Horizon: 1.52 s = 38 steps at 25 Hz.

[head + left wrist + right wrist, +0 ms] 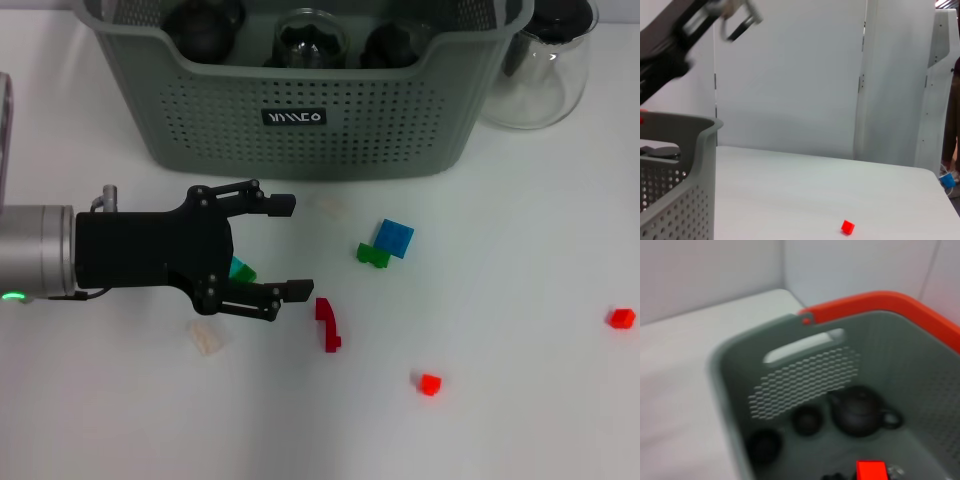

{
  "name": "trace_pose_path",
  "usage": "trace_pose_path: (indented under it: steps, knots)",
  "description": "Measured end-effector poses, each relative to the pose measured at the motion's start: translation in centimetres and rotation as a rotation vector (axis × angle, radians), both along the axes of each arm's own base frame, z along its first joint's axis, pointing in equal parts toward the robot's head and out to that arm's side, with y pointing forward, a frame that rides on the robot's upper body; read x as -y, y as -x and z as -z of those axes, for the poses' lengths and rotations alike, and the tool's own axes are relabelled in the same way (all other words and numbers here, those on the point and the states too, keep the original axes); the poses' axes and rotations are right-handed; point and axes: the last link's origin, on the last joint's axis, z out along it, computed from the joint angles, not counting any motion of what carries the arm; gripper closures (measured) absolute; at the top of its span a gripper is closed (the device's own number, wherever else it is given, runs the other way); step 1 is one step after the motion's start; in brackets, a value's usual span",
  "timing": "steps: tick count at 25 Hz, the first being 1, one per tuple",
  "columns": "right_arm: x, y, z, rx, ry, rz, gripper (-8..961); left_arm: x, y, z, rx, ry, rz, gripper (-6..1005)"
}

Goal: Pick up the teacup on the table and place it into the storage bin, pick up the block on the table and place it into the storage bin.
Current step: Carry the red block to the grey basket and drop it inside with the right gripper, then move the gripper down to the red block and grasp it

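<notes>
Left gripper (285,246): spread wide, empty — well above the table (520,420).
Nearest block: green block (241,269), tucked beneath the gripper's palm, behind its fingertips.
Other blocks: red block (327,324) just past the lower fingertip, long axis crossing the gripper's reach; blue block (394,238) farther ahead.
Storage bin (300,120): beside the upper finger — rim high, so a lift is needed.
Right gripper: above the bin; its wrist view looks down into the bin.

White table (520,420), white wall panels (790,75)
</notes>
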Motion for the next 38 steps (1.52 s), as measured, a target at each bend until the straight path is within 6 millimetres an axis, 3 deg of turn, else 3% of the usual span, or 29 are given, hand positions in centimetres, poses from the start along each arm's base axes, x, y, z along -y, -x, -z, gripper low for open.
trace_pose_path:
  steps: [6, 11, 20, 24, 29, 33, 38]
  knots:
    - [-1.3, -0.1, 5.1, 0.065, -0.098, -0.038, 740, -0.3, -0.3, 0.0, -0.001, 0.002, 0.01, 89]
    - [-1.3, -0.5, 6.8, 0.098, -0.124, -0.059, 737, -0.5, -0.5, 0.0, -0.002, 0.003, 0.015, 90]
    - [-1.3, -0.8, 7.2, 0.105, -0.146, -0.047, 732, -0.6, -0.4, 0.0, -0.004, -0.003, 0.012, 92]
    - [-1.4, -0.5, 6.9, 0.114, -0.154, -0.053, 625, -0.6, -0.4, 0.0, -0.004, -0.006, 0.014, 93]
    - [-0.8, 0.6, 4.7, 0.063, -0.141, -0.063, 467, -0.6, -0.5, 0.0, -0.001, -0.005, 0.015, 94]
    - [0.4, 1.2, 0.6, -0.014, -0.083, -0.043, 267, -0.4, -0.4, 0.0, 0.001, 0.0, 0.015, 95]
    - [3.7, -0.2, -4.4, -0.047, 0.122, -0.012, 174, -0.3, -0.4, 0.0, -0.001, 0.004, 0.017, 96]
